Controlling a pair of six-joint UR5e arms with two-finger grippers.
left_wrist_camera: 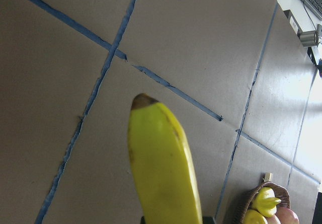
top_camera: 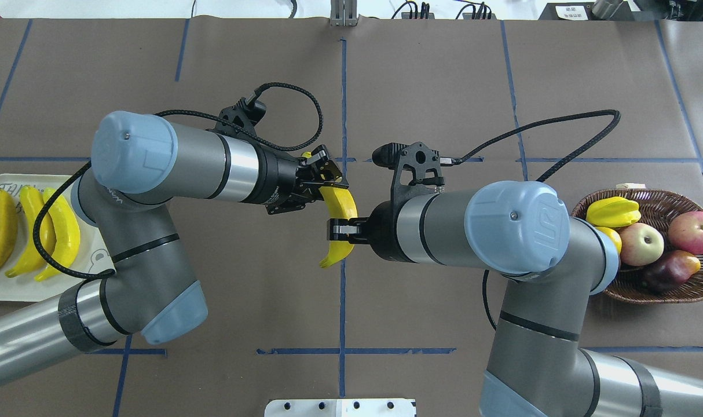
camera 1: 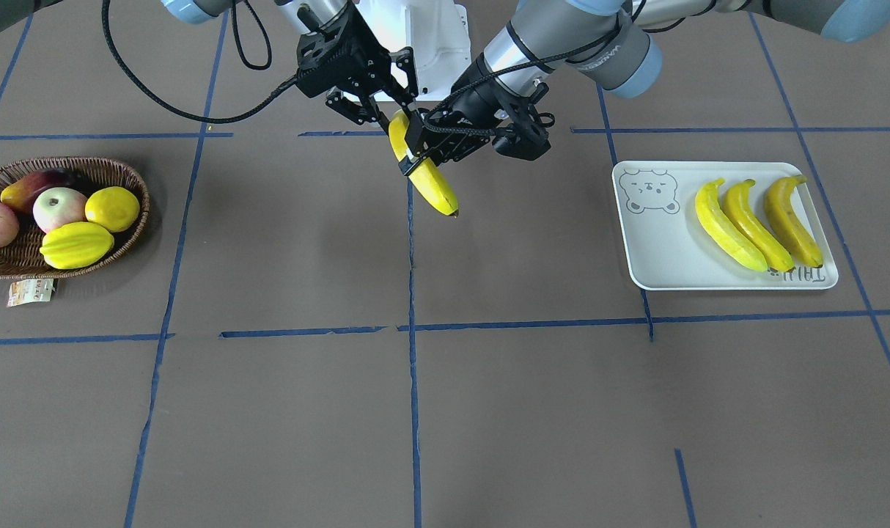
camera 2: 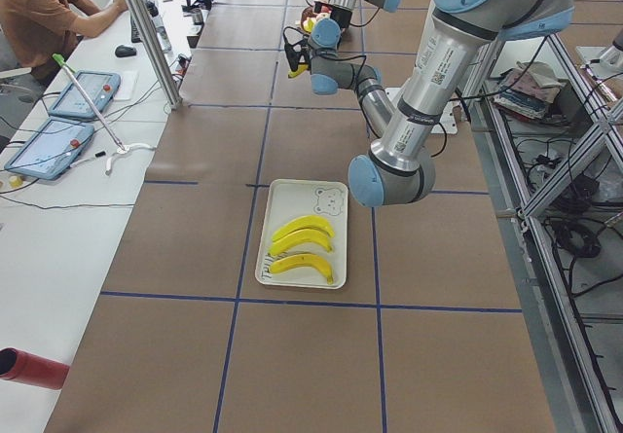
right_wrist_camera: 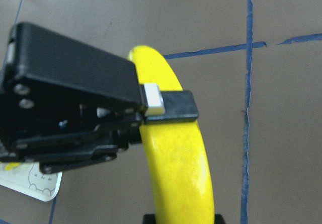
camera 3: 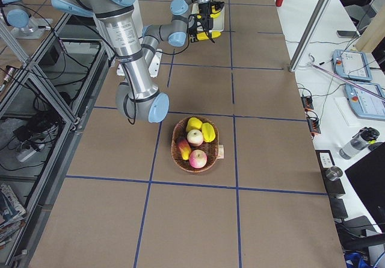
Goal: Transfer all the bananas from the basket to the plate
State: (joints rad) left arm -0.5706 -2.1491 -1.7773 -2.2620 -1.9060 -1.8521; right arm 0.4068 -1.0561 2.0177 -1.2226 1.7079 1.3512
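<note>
One yellow banana [camera 1: 434, 187] hangs in the air over the table's middle, held by both grippers. My left gripper [camera 1: 419, 155] is shut across its middle; it also shows in the overhead view [top_camera: 322, 176]. My right gripper [camera 1: 391, 110] is shut on the end nearer the robot, and shows in the overhead view [top_camera: 340, 227]. The banana's dark tip sticks out in the left wrist view [left_wrist_camera: 161, 168]. Three bananas [camera 1: 753, 220] lie side by side on the white plate [camera 1: 654, 246]. The wicker basket [camera 1: 64, 161] holds no banana.
The basket holds two apples [camera 1: 59, 207], a lemon [camera 1: 112, 208], a ribbed yellow fruit [camera 1: 76, 245] and a dark mango [camera 1: 38, 183]. A paper tag [camera 1: 31, 291] lies by its rim. Operators' desks with tablets [camera 2: 83, 92] flank the table.
</note>
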